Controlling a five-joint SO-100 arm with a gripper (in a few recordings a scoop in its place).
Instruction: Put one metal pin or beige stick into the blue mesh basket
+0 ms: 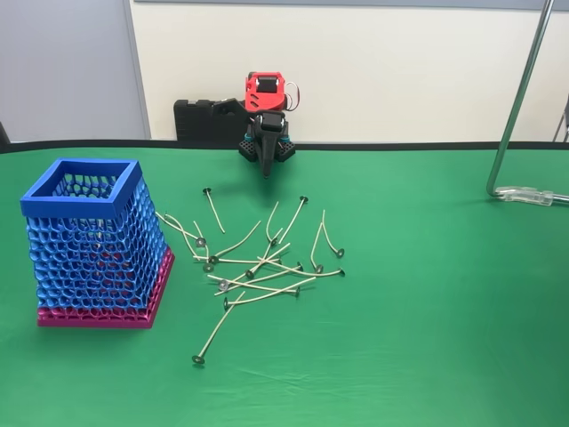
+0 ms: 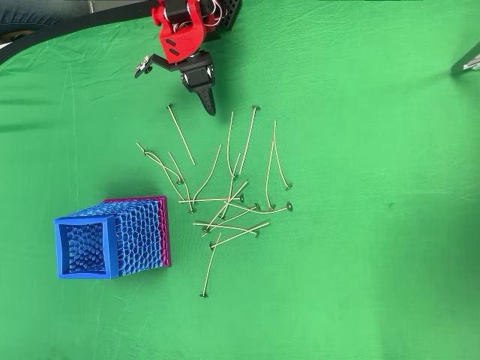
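Note:
Several thin beige sticks with small dark metal discs lie scattered and crossing on the green cloth; one stick [image 1: 214, 210] [image 2: 181, 134] lies nearest the arm, and another [image 1: 216, 331] [image 2: 209, 268] lies apart at the near end of the pile. The blue mesh basket [image 1: 93, 242] [image 2: 112, 236] with a magenta base stands upright left of the pile. My gripper [image 1: 265, 169] [image 2: 210, 108], black fingers on a red arm, hangs at the back of the table, pointing down, its jaws together and nothing held, short of the sticks.
A metal lamp stand [image 1: 520, 107] rises at the right with its foot [image 1: 532, 193] on the cloth. A black block [image 1: 203, 119] sits behind the arm. The green cloth [image 1: 444, 311] right of the pile is bare.

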